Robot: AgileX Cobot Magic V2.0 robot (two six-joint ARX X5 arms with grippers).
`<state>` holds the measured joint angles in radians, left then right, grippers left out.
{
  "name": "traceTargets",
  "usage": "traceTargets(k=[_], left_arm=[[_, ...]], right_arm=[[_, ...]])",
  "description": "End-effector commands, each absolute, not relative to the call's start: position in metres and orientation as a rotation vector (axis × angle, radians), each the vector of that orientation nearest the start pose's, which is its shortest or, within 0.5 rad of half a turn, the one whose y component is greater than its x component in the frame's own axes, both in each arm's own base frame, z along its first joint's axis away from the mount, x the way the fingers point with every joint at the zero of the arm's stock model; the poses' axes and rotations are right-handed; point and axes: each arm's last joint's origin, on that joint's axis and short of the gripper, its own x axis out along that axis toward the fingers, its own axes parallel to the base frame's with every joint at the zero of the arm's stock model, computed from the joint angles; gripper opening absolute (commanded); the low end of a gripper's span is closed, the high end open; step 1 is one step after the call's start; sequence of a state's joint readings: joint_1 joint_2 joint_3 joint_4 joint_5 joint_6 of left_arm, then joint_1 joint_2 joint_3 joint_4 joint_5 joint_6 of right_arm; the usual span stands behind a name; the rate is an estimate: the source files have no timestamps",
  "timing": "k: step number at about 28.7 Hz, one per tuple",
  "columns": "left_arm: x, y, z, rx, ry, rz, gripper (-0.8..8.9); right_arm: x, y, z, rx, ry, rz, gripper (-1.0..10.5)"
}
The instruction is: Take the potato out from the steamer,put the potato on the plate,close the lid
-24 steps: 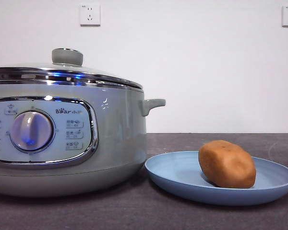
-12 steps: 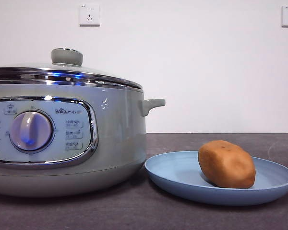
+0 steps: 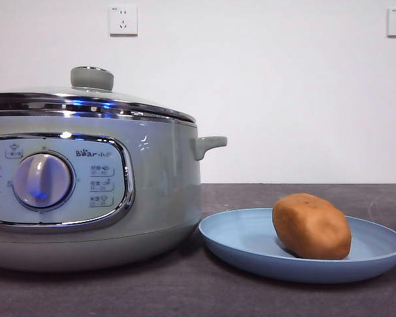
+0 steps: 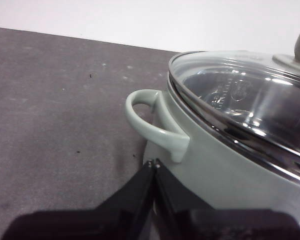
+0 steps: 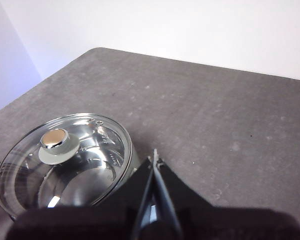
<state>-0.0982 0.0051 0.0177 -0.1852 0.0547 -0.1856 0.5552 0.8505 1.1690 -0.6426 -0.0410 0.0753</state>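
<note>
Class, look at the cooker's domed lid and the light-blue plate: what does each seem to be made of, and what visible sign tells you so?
The round domed lid looks like clear glass in a polished chrome rim: the shiny pot interior shows through it, with bright reflections. Its pale grey-green knob looks like plastic, capped in metal. The shallow light-blue plate has an even matte surface without glare, probably plastic or melamine, though matte-glazed ceramic cannot be ruled out.

bright, even light; blue-white glare on the lid [image 3: 86,102] rim.

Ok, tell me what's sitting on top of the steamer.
The lid sits closed on the steamer, knob up. Through the glass only shiny reflections show; the steamer's bottom cannot be made out.
</note>
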Motion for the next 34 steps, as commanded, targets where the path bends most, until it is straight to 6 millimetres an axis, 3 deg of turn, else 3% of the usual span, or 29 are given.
traceTargets(k=[1,30,34], left_arm=[[0.0953,-0.0107,0.1465,-0.186,0.200,-0.130,-0.04],[0.0955,-0.0107,0.1471,-0.186,0.193,-0.131,-0.04],[0.0955,-0.0107,0.1471,-0.186,0.193,-0.131,-0.04]], right_arm=[[0.1278,0.0808,0.4058,0.000,0.336,0.575,0.0],[0.1272,0.0804,0.4060,0.000,0.334,0.576,0.0],[0.1276,0.0749,0.4048,-0.087,0.323,0.503,0.0]])
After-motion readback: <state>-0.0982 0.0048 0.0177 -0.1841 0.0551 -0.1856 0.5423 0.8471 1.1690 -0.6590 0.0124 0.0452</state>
